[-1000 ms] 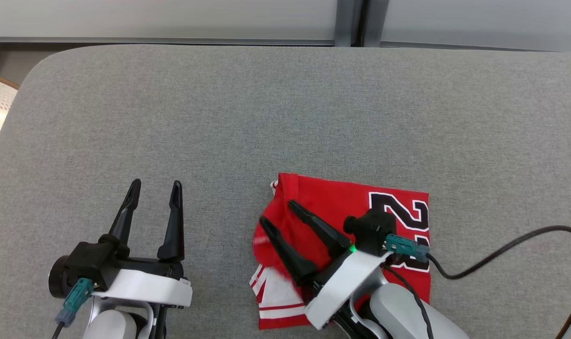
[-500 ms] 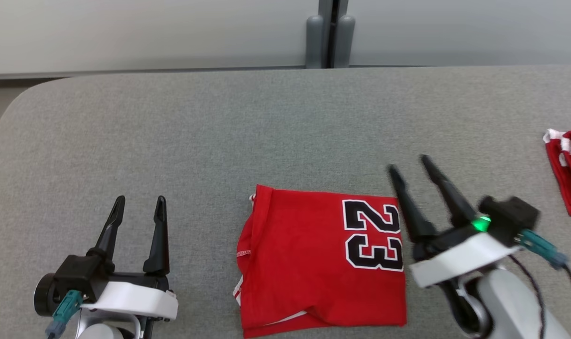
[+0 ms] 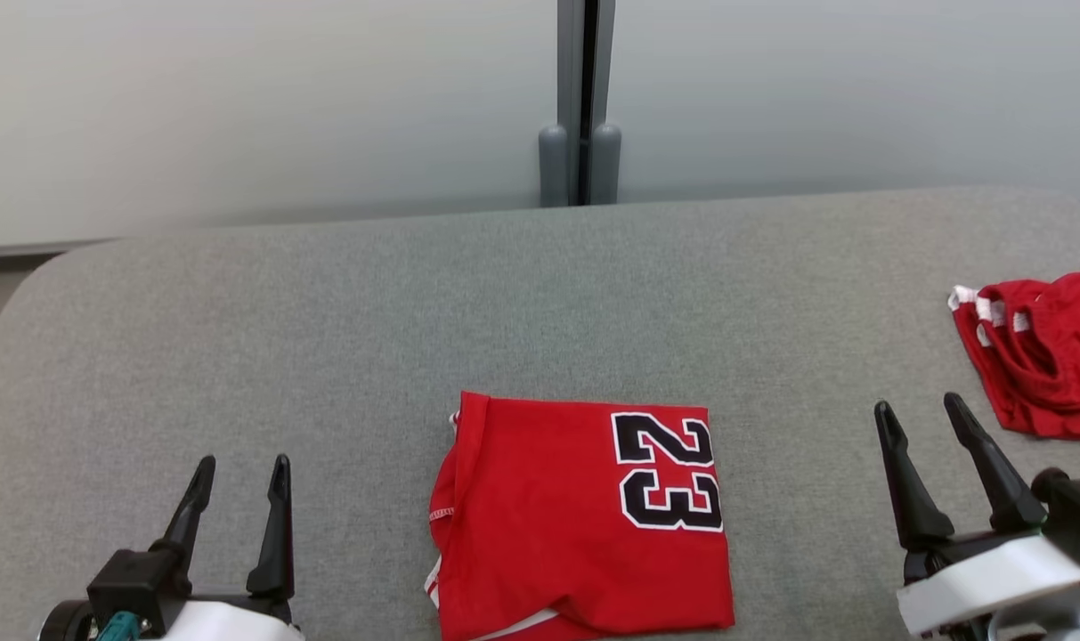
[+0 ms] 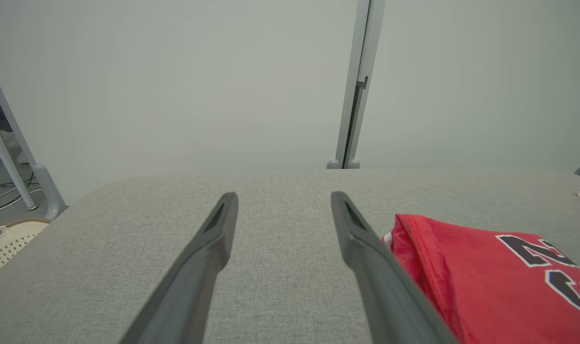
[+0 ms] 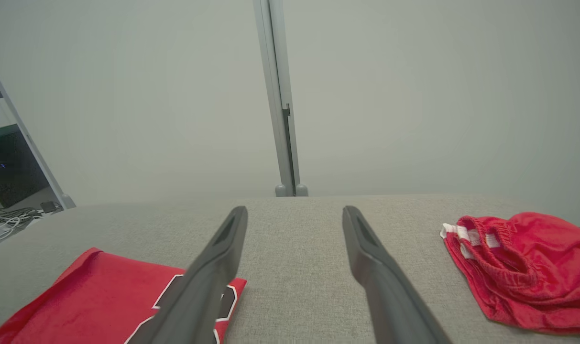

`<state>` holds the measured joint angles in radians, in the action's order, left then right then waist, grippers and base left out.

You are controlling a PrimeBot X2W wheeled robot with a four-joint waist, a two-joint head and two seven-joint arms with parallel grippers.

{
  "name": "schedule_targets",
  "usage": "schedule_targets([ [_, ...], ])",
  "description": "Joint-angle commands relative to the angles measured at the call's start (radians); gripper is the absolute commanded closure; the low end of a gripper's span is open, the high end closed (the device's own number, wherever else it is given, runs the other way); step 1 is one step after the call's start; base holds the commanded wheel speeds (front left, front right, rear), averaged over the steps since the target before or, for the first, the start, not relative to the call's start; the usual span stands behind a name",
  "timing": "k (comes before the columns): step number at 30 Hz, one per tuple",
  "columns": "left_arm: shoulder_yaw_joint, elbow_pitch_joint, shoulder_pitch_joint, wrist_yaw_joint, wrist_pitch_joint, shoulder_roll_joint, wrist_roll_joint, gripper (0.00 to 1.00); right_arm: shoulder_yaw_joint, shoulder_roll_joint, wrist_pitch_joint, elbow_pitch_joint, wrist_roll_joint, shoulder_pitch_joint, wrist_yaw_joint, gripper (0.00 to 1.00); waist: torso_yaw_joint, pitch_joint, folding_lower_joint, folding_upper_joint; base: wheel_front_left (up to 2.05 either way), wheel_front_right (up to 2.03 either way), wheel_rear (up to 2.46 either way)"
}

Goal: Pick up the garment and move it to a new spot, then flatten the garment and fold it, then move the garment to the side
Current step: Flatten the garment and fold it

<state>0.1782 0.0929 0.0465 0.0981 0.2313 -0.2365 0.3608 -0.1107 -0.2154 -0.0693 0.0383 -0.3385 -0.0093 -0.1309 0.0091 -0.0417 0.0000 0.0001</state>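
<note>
**Operator:** Where is the garment?

**Spotter:** Your garment (image 3: 584, 521) lies flat on the near middle of the grey bench (image 3: 415, 312). It is a red jersey folded to a rough square. One black "23", edged in white and turned sideways, sits on its right part. White trim peeks out along its left and lower edges.

**Operator:** How many red pieces are there?

**Spotter:** Two. The second is a crumpled red cloth (image 3: 1043, 356) with a white-trimmed elastic band. It is at the bench's right edge, well apart from the folded one.

**Operator:** And my claws?

**Spotter:** You have two, one on each side of the garment, and neither touches it. Your left claw (image 3: 243, 463) is to the left of the garment, with its two dark fingers spread and nothing between them. Your right claw (image 3: 917, 405) is to the right of the garment, between it and the crumpled cloth. It too is released and empty.

**Operator:** What's beyond the bench?

**Spotter:** Two pale wall panels joined by one grey post (image 3: 580, 107). In your left wrist view, one perforated cream basket (image 4: 3, 239) stands beside the bench's left end.
</note>
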Motion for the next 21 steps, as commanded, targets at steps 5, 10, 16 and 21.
schedule_targets([
  [5,0.000,-0.034,0.043,0.011,-0.028,-0.021,0.003,0.00,0.031,0.016,0.052,-0.070,0.021,0.079,0.000,0.00,-0.003,0.059,0.0000,-0.0001,0.00,0.00,0.00],
  [10,-0.001,-0.062,0.070,0.021,-0.047,-0.028,0.009,0.00,0.046,0.022,0.084,-0.115,0.038,0.129,0.000,0.00,-0.003,0.077,0.0000,-0.0001,0.00,0.00,0.00],
  [16,-0.002,-0.084,0.091,0.035,-0.062,-0.031,0.018,0.00,0.054,0.035,0.112,-0.149,0.042,0.156,0.000,0.00,-0.004,0.084,0.0000,-0.0001,0.00,0.00,0.00],
  [21,0.001,-0.097,0.093,0.042,-0.071,-0.035,0.018,0.00,0.056,0.033,0.116,-0.152,0.041,0.158,0.000,0.00,-0.006,0.081,0.0000,-0.0001,0.00,0.00,0.00],
])
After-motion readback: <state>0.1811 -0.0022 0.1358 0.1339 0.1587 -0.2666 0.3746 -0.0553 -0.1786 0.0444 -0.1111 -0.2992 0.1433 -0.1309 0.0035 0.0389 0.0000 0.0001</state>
